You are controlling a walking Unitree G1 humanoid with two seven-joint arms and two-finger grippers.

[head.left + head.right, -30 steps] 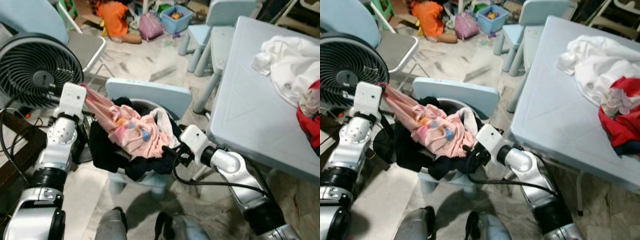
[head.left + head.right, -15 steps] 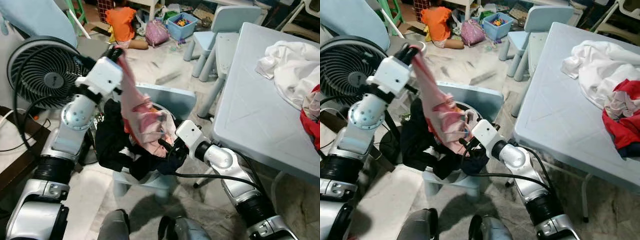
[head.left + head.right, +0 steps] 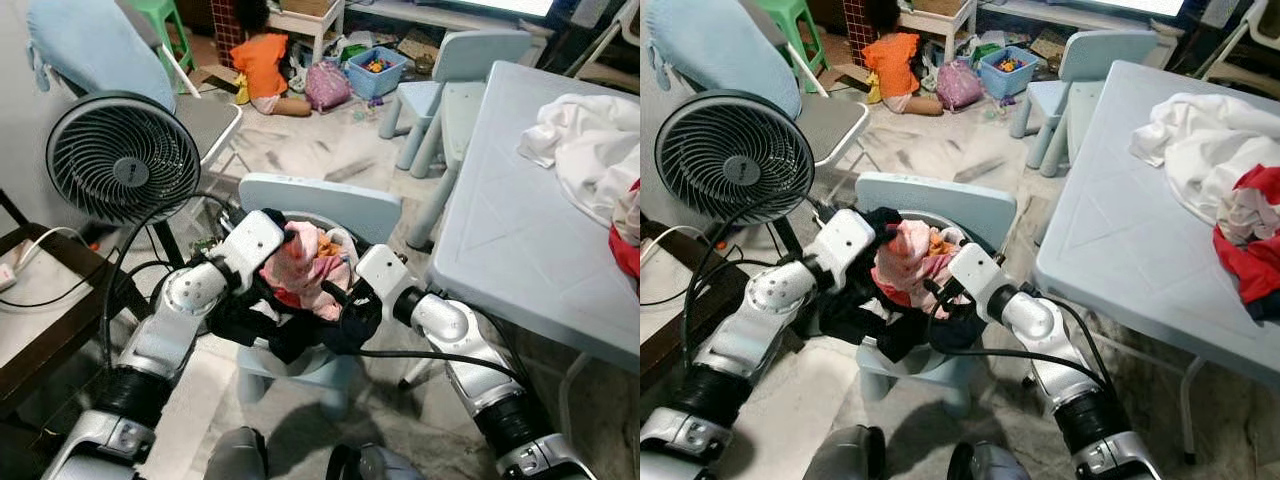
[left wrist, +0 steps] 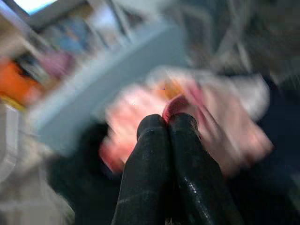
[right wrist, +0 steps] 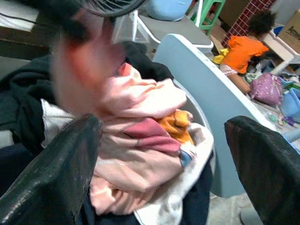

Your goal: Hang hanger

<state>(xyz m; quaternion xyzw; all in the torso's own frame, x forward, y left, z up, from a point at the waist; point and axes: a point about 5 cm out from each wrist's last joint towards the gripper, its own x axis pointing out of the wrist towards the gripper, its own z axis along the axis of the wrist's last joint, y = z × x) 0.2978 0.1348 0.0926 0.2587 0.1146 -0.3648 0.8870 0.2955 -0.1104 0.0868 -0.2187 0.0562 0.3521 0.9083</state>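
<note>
A long pale blue plastic table (image 3: pixel 500 230) stands beside a small pale blue chair (image 3: pixel 320 205) heaped with dark clothes. Atop the heap lies a crumpled pink garment (image 3: pixel 305 268), pinched by the left gripper (image 4: pixel 166 123). The right gripper (image 5: pixel 159 154) gapes just beside it.

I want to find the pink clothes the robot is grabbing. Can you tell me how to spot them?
Start at the big light blue table, then look to the small light blue chair beside it, heaped with laundry. The pink garment lies on top of the pile, between the left end effector, shut on it, and the open right end effector. It is the only pink thing among dark clothes.
</note>
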